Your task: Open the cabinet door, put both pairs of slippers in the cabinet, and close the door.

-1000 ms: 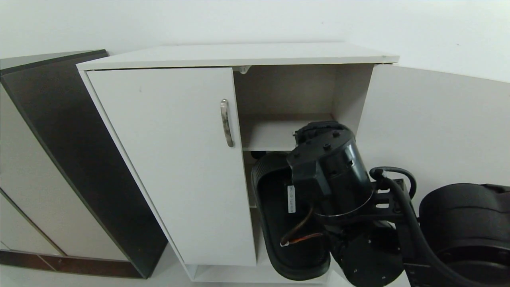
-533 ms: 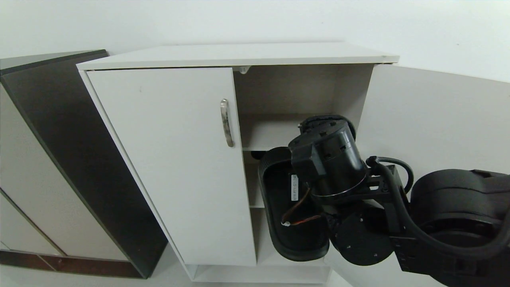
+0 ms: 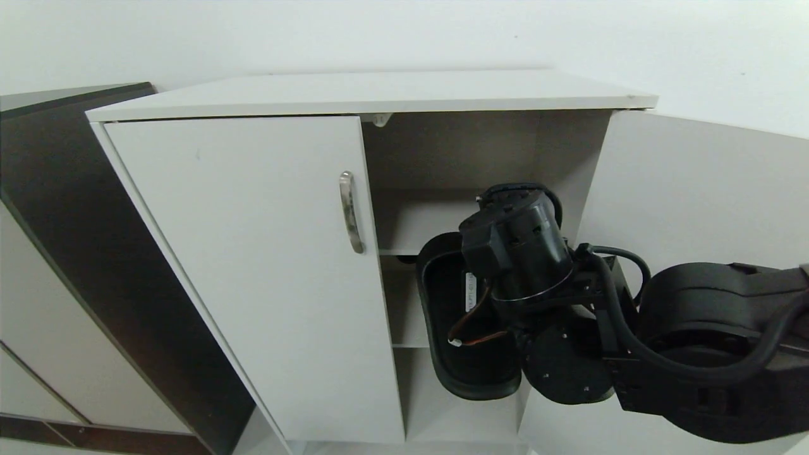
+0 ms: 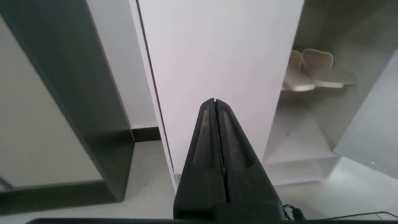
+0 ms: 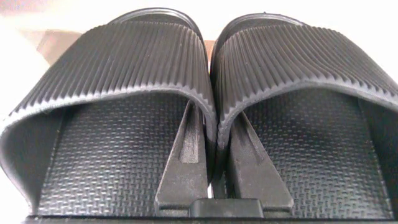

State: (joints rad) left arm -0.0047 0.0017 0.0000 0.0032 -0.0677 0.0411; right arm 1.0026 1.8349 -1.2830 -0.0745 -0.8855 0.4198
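R gripper [image 5: 214, 124] clamped on black slippers [image 5: 137, 81], one finger inside each, pinching inner walls together. Pair hangs upright at cabinet [image 3: 379, 95] opening, right door [image 3: 695, 189] swung wide. L gripper [image 4: 215, 102] closed tight, empty, facing closed left door [image 4: 217, 50]. Beige slippers [image 4: 314, 67] lie on shelf [image 4: 292, 87] inside.

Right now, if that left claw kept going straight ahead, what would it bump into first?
Most likely the closed cabinet door: the left gripper, fingers shut, points at its flat white front. How far off the door stands is unclear from the wrist view.
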